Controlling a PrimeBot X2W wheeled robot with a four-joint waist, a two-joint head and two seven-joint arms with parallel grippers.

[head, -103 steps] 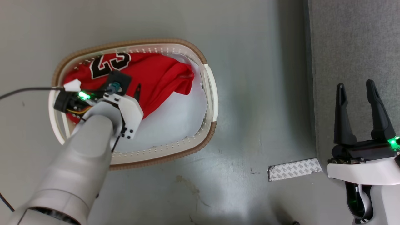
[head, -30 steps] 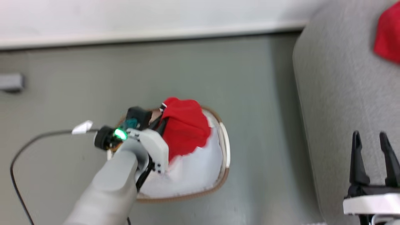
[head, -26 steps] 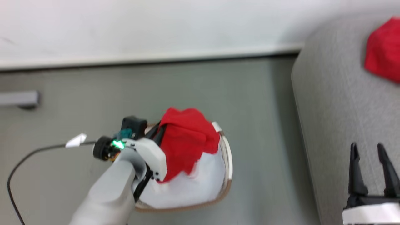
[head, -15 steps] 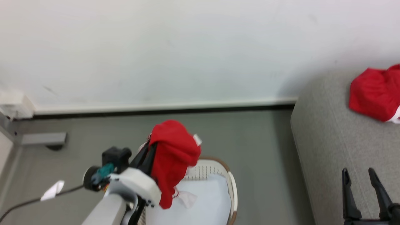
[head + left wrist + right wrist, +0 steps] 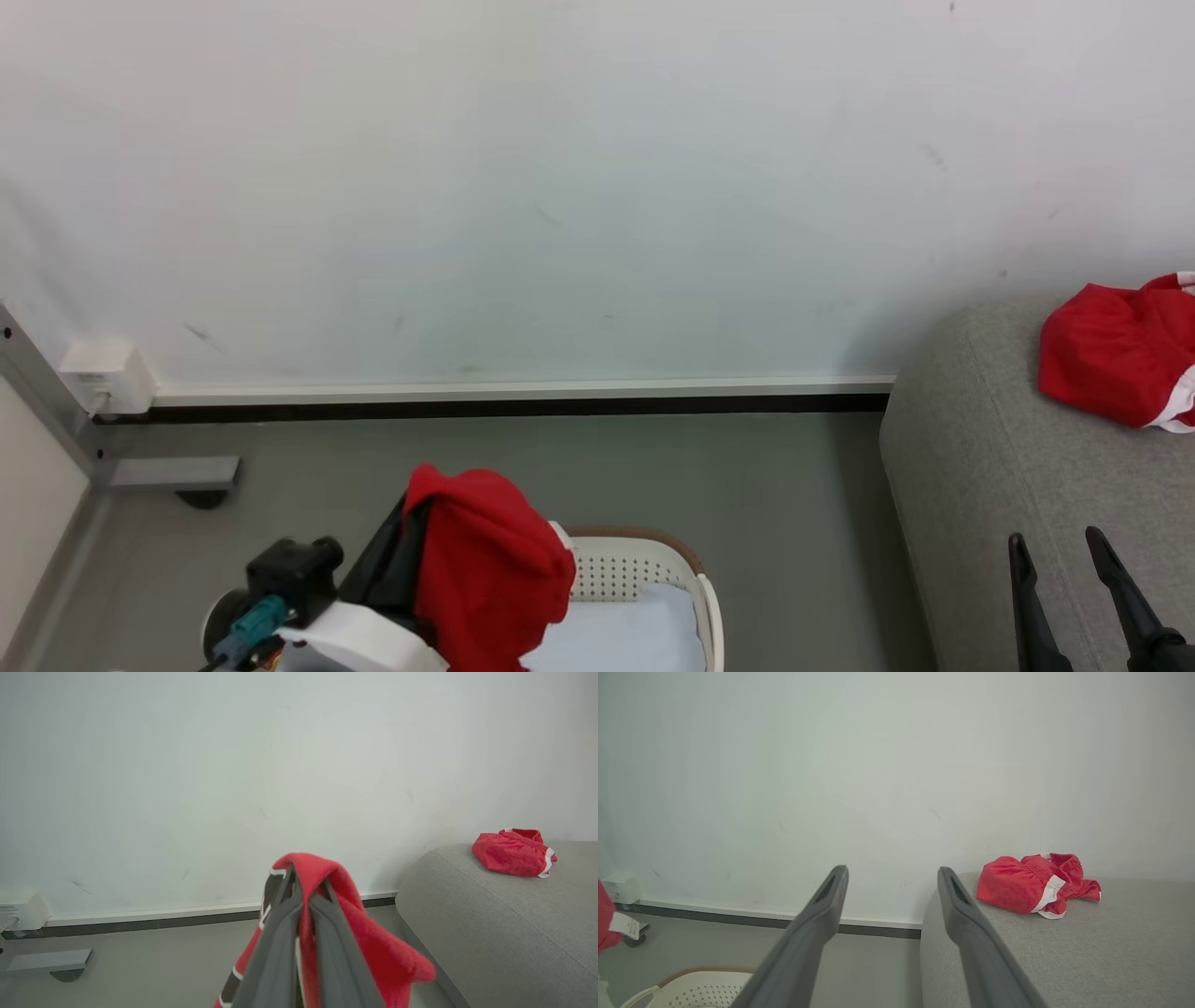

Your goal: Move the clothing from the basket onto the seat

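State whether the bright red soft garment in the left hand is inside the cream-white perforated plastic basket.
Largely out: the garment hangs from the shut left hand above the basket; its lower end leaves the picture.

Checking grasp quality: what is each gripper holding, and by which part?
The left gripper pinches the red garment by a bunched fold; the rest hangs. The right gripper is open, empty.

We note the clothing (image 5: 490, 569) as soft red cloth, matt and finely textured. The seat (image 5: 971, 485) is coarse woven grey fabric. The basket (image 5: 621, 579) is smooth cream plastic, its brown rim band (image 5: 644, 534) possibly woven. The right gripper (image 5: 892, 871) has smooth, matt dark-grey fingers (image 5: 812, 924). The floor (image 5: 700, 467) is smooth with a slight sheen.
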